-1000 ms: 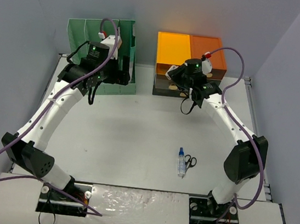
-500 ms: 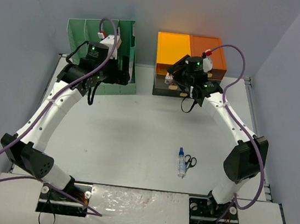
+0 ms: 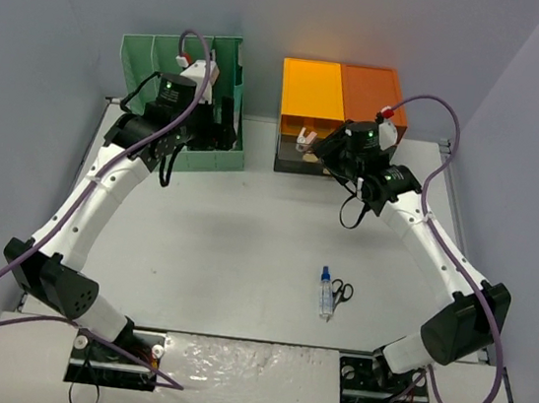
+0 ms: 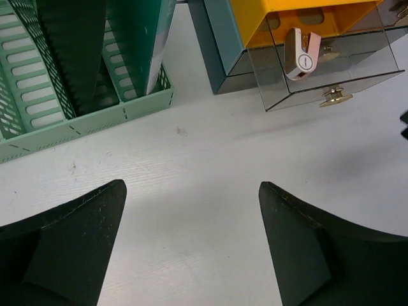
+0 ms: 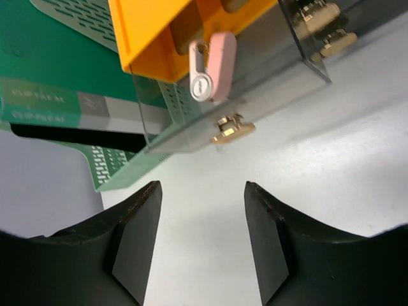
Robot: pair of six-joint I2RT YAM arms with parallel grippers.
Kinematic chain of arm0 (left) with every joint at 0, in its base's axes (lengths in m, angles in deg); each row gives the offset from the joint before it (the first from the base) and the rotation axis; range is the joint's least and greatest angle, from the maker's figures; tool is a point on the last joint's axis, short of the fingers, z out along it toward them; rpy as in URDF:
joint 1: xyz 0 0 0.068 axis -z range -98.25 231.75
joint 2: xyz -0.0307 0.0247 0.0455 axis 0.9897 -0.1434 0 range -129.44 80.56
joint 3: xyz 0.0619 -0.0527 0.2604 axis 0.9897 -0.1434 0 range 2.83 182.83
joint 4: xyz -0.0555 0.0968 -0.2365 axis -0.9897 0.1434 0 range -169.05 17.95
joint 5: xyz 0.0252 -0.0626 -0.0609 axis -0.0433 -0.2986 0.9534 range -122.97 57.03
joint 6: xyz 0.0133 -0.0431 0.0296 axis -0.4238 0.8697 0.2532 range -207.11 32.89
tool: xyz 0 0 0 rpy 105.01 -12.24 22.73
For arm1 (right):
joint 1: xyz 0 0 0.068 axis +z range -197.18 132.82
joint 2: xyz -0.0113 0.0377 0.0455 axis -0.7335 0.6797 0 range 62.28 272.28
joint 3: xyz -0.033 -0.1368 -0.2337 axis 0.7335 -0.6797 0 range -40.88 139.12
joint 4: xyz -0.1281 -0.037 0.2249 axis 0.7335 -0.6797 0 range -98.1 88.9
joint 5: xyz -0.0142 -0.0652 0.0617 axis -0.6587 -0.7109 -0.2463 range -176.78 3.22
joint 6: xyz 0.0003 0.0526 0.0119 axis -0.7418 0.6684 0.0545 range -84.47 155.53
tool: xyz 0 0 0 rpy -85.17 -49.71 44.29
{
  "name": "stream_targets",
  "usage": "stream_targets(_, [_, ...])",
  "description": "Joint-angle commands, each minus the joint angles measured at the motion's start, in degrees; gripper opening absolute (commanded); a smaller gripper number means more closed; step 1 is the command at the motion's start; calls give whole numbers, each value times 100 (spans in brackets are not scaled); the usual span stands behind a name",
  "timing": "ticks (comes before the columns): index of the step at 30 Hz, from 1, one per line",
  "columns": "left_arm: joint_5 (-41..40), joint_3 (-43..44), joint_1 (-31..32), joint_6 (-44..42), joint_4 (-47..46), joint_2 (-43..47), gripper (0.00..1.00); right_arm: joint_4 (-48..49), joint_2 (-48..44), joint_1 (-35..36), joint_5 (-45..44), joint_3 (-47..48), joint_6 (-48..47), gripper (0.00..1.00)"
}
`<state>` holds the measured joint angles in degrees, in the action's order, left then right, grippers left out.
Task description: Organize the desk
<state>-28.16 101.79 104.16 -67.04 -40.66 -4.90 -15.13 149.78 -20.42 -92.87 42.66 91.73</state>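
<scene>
While left gripper (image 4: 191, 185) stands parted, desk (image 3: 245, 238) long axis runs left-right.

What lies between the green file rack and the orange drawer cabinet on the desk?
Only a bare strip of white desk separates the file rack from the drawer cabinet; the left wrist view shows it best.
</scene>
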Motion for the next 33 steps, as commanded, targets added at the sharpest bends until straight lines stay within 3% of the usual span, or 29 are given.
stream_targets(1, [186, 649, -49, 95, -404, -363, 83, -210, -633, 161, -292, -538, -354, 51])
stream_targets(15, [2298, 3698, -27, 1578, -1516, -3157, 82, -145, -681, 321, -524, -1097, -794, 51])
stream_targets(21, [2337, 4503, 60, 1552, -1752, -4167, 82, 62, -690, 342, -574, -1292, -922, 51])
stream_targets(33, [1331, 5157, -50, 385, -1092, -4858, 82, 304, -349, 681, -673, -1239, -1079, 52])
